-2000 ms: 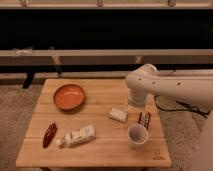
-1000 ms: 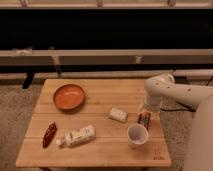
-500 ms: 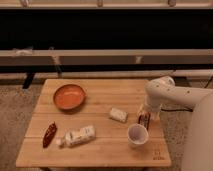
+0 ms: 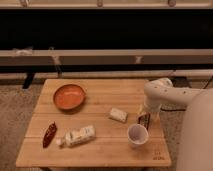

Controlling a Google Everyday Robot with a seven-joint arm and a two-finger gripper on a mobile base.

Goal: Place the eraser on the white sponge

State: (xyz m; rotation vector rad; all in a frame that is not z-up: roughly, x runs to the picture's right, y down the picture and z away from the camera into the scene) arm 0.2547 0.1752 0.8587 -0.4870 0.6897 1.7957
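The eraser (image 4: pixel 144 120), a small dark reddish-brown block, lies on the wooden table (image 4: pixel 100 150) near its right edge, just above the white cup. The white sponge (image 4: pixel 118 115), a small off-white pad, lies to the eraser's left, apart from it. My gripper (image 4: pixel 145 114) hangs from the white arm at the right and sits directly over the eraser, at or just above it. The arm hides the gripper's upper part.
A white cup (image 4: pixel 137 135) stands just in front of the eraser. An orange bowl (image 4: pixel 69 96) sits at the back left. A white labelled bottle (image 4: pixel 77 136) lies at the front left, with a dark red pepper-shaped thing (image 4: pixel 49 134) beside it.
The arm has shifted a little right and forward from over the table's right part and come down over the eraser. The eraser, sponge and cup have not moved.
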